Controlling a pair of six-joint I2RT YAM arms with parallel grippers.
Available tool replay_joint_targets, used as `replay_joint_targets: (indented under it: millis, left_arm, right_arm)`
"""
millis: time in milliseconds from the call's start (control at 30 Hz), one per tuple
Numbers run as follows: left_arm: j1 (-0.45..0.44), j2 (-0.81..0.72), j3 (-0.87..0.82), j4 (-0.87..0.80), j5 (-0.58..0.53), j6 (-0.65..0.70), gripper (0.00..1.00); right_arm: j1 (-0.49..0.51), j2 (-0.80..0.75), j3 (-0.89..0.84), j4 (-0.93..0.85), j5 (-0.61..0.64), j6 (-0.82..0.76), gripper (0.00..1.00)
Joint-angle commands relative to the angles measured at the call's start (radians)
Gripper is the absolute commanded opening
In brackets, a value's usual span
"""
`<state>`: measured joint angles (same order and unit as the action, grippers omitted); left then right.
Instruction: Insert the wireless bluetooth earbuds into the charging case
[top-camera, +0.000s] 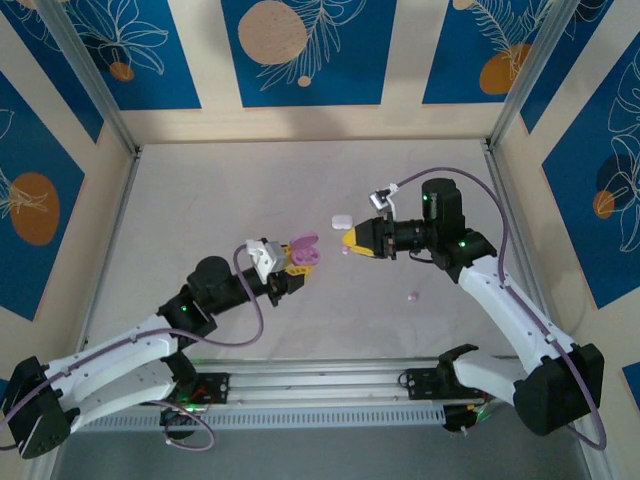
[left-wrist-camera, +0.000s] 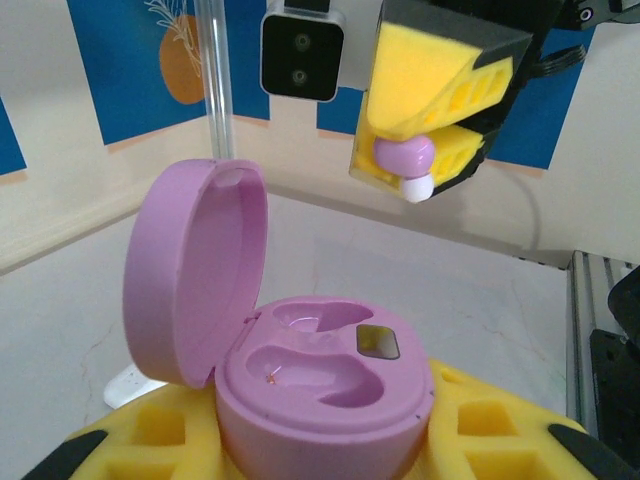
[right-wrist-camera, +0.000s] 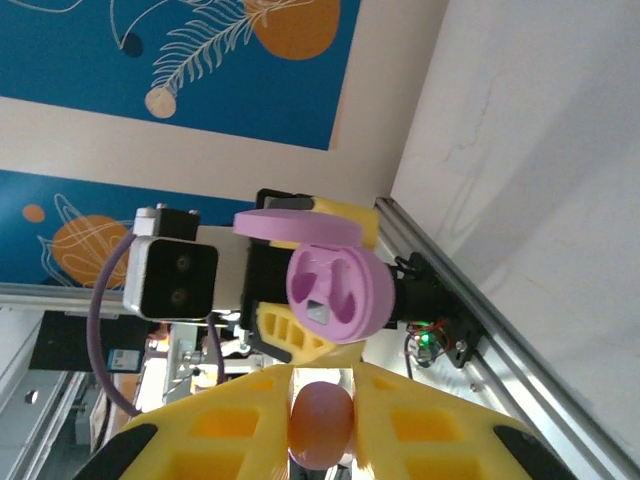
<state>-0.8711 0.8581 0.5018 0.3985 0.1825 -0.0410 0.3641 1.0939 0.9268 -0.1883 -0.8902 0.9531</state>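
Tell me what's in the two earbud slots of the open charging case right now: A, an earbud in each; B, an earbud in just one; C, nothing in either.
C: the left wrist view looks straight into the open charging case and both slots are bare, while the right gripper pinches an earbud apart from the case.

A pale, faintly marbled worktop (top-camera: 230, 190) is boxed in on three sides by cream walls. The walls carry blue panels (top-camera: 340, 60) printed with white leaf outlines and orange discs (top-camera: 272, 32). Slanting metal posts (top-camera: 85, 75) stand at the two far corners, and a ribbed metal rail (top-camera: 320, 383) runs along the near edge.
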Motion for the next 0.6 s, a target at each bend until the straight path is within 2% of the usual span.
replay_joint_targets:
  millis: [0, 233, 433, 567]
  left_arm:
    - [-0.009, 0.014, 0.024, 0.082, 0.026, 0.035, 0.3]
    - [-0.01, 0.069, 0.024, 0.168, 0.024, 0.058, 0.3]
    - [-0.016, 0.1, 0.018, 0.237, 0.01, 0.062, 0.3]
    - [-0.022, 0.11, 0.018, 0.253, 0.008, 0.062, 0.3]
  right_arm:
    - [0.026, -0.022, 0.004, 0.063, -0.048, 0.062, 0.21]
    - [0.083, -0.019, 0.024, 0.113, -0.008, 0.104, 0.21]
    - [0.148, -0.041, 0.02, 0.132, 0.14, 0.079, 0.22]
    - [0.17, -0.036, 0.003, 0.192, 0.178, 0.111, 0.22]
